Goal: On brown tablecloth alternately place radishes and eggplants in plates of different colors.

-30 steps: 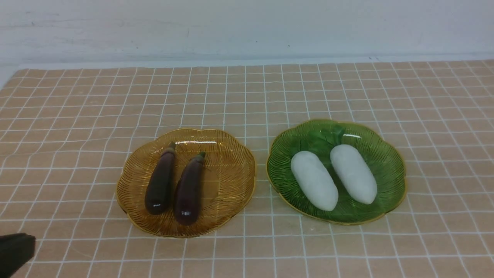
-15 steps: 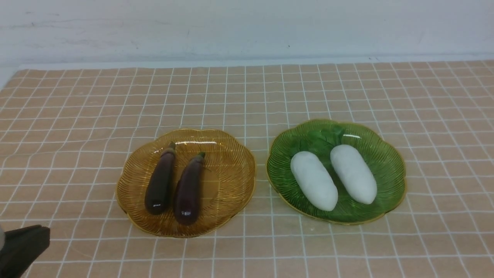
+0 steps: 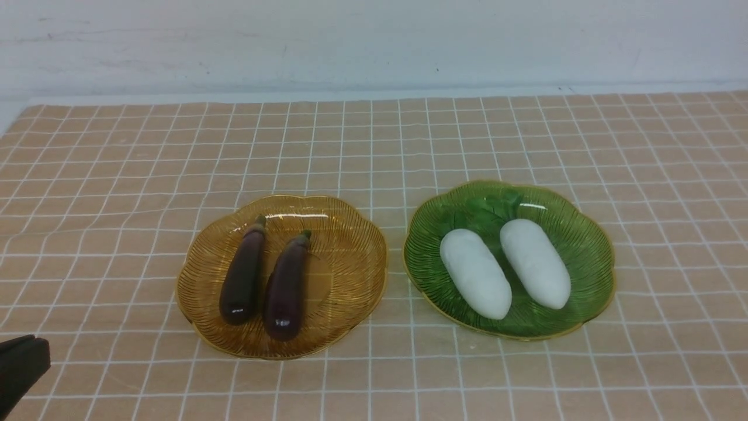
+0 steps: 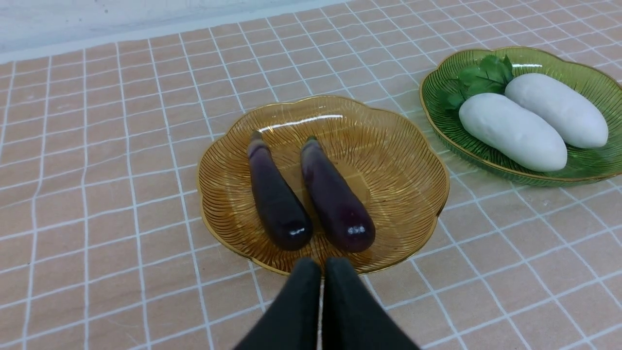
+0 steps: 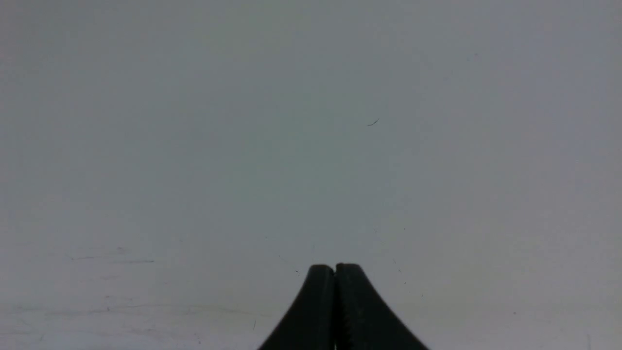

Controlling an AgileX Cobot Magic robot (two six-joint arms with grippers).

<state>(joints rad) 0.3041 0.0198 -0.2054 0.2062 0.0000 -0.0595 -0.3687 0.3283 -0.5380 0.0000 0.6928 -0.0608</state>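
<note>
A white, faintly scuffed wall (image 3: 374, 41) fills the background; a pale ledge (image 3: 234, 96) runs along its foot.

Plain white wall (image 3: 374, 41), faint scuffs, even light

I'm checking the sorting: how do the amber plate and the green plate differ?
The amber plate sits to the robot's left, the green plate to its right. The amber plate holds two dark purple eggplants; the green plate holds two white radishes. Both are ribbed, scallop-edged, gold-rimmed, similar in size, and rest on the brown tablecloth.
</note>
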